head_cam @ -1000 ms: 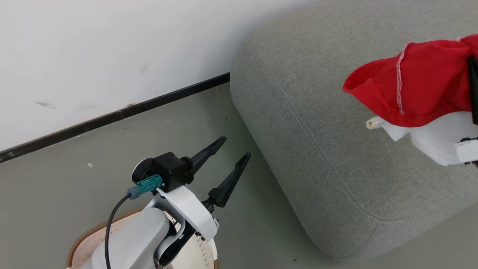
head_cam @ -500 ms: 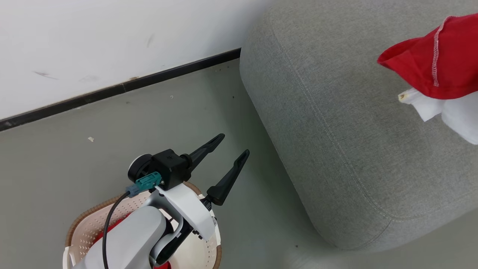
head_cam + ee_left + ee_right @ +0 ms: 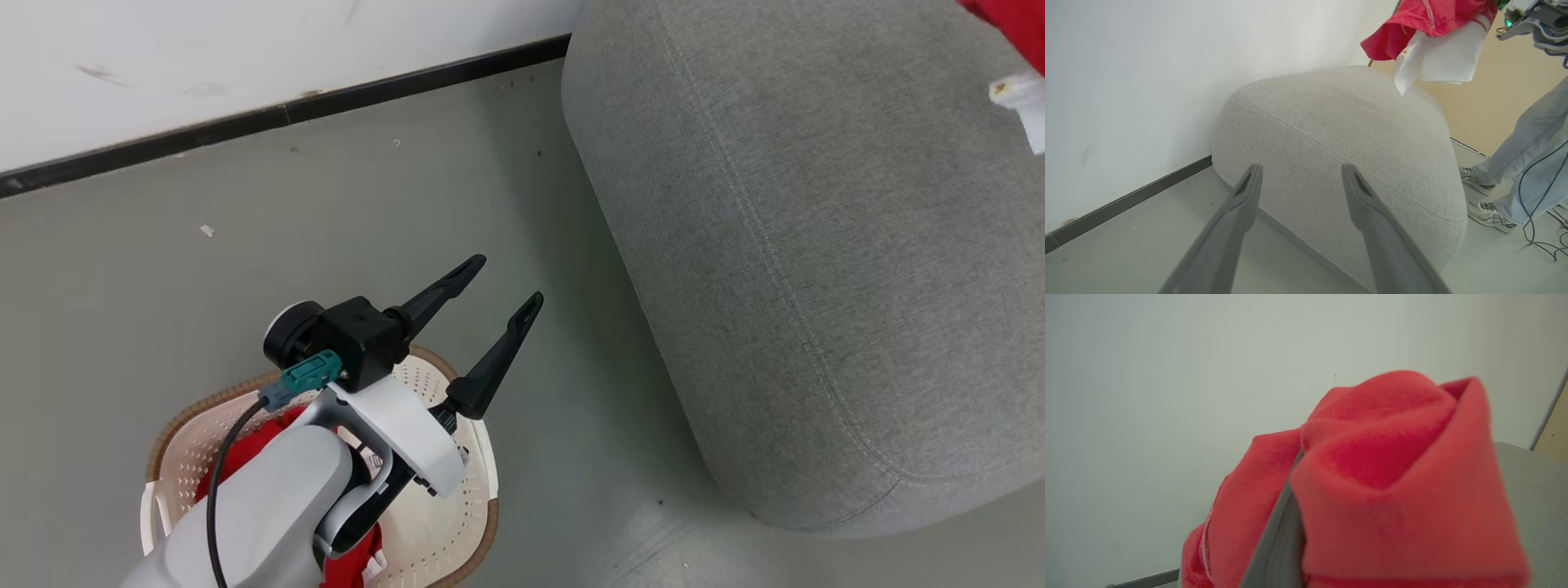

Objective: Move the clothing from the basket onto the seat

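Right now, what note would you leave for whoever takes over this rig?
Left claw: open and empty, over the rim of the basket.
Right claw: shut on a red garment, which hangs above the seat without touching it.
Done: one garment is out of the basket.
Left: lay it on the seat, then fetch the red clothing lying in the basket.
Mind the person's legs beside the seat.
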